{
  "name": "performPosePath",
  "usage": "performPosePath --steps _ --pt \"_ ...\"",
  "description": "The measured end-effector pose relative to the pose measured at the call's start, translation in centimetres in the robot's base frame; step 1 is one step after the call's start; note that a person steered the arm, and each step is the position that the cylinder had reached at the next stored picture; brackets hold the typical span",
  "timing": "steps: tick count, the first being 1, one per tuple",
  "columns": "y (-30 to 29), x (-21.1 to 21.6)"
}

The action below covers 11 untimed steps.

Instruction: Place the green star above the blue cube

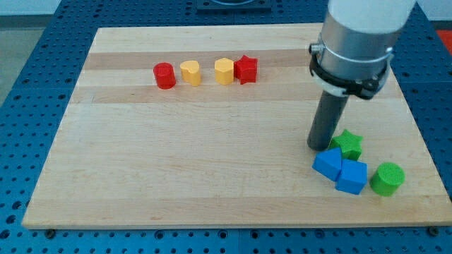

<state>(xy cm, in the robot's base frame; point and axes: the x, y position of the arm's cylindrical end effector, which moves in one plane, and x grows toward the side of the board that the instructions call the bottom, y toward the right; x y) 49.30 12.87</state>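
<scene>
The green star (347,144) lies at the view's lower right, just above two blue blocks. The blue cube (352,176) sits below it, touching a second blue block (328,164) on its left. My tip (318,146) stands on the board right at the star's left side, just above the left blue block. The rod rises to the grey arm body (353,42) above.
A green cylinder (387,178) stands right of the blue cube, near the board's right edge. Along the view's top are a red cylinder (164,75), a yellow heart-like block (190,72), a yellow hexagon-like block (224,71) and a red star (246,69).
</scene>
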Motion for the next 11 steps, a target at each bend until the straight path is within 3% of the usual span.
performPosePath --steps 1,6,7,8,9,10,11 --pt "0.1 -3.5" --pt "5.8 -0.1" --pt "6.2 -3.1" --pt "6.6 -9.0" --pt "2.7 -14.0" --pt "-5.1 -17.3" --pt "-9.3 -19.6"
